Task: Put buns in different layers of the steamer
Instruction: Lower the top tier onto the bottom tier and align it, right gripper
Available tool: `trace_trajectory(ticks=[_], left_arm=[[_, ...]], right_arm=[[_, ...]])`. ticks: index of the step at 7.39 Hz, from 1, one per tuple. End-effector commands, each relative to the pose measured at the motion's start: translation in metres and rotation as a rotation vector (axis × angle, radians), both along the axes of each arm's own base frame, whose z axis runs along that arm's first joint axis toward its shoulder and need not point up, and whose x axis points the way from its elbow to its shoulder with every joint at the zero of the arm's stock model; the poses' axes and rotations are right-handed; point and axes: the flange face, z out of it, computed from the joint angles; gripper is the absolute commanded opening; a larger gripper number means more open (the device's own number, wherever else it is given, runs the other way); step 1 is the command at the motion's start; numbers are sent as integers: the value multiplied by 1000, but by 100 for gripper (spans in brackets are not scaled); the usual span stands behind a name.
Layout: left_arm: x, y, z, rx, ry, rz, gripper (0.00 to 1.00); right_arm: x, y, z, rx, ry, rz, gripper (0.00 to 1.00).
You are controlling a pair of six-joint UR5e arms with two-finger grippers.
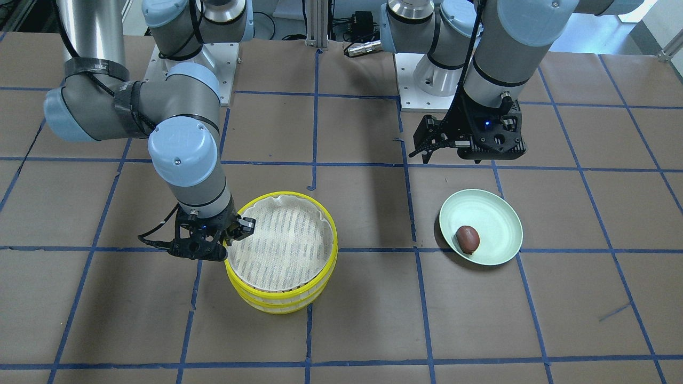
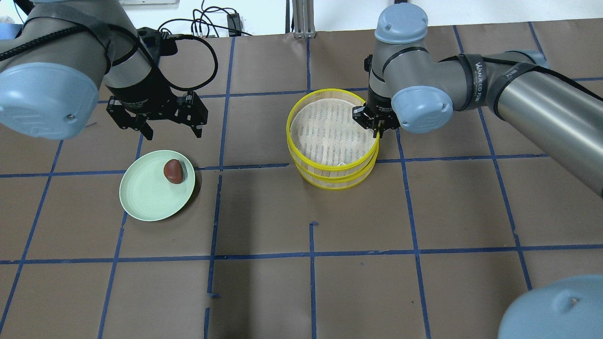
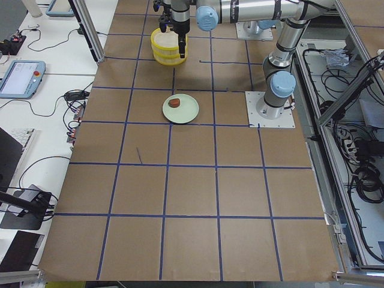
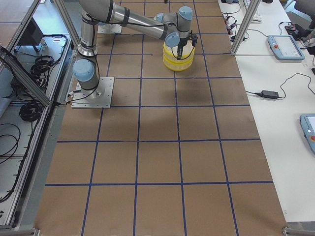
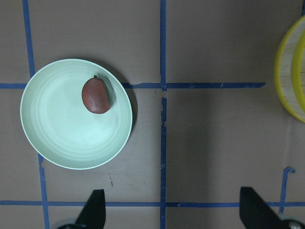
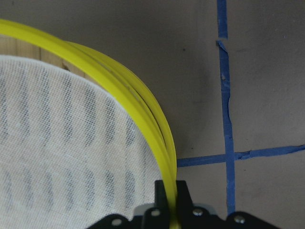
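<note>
**Right gripper pinches the steamer rim; left gripper hangs spread above the plate**

The right gripper is clamped on the bright yellow rim of the upper round steamer tier. Its fingers are drawn in to the rim's thickness, one inside against the white cloth lining and one outside the pale slatted wall. This tier sits stacked on the lower yellow-rimmed steamer tier, directly beneath the gripper.

The left gripper holds nothing. Its fingers are spread wide and clear of the brown paper worktop with its blue tape grid. Below it, and apart from it, lies the pale green round plate. The dark reddish-brown oval bun rests on the plate, close to the rim nearest the gripper. The stacked tiers stand well off to this gripper's side, towards the right arm.

The upper tier covers the inside of the lower one, so that space cannot be seen. The right wrist view cuts the steamer to an arc of rim and cloth, and shows the fingertips astride the rim. In the left wrist view only the two fingertips show, and the steamer is clipped at the frame edge. The end-of-table views show the grippers too small to read.
</note>
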Motion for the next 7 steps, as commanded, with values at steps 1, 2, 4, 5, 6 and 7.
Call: trace_trajectory(ticks=[1,2,4,5,6,7], left_arm=[[0,0,0,1,0,0,98],[0,0,0,1,0,0,98],[0,0,0,1,0,-2,98],[0,0,0,3,0,-2,98],[0,0,-1,4,0,-2,98],[0,0,-1,4,0,-2,98]], right_arm=[[-2,-4,4,-11,6,6,18],[-3,-3,4,-9,9,5,18],[-6,1,7,-8,37,5,18],[-6,1,5,-5,37,7,18],[-6,1,2,0,36,5,18],[-5,1,0,4,28,5,18]])
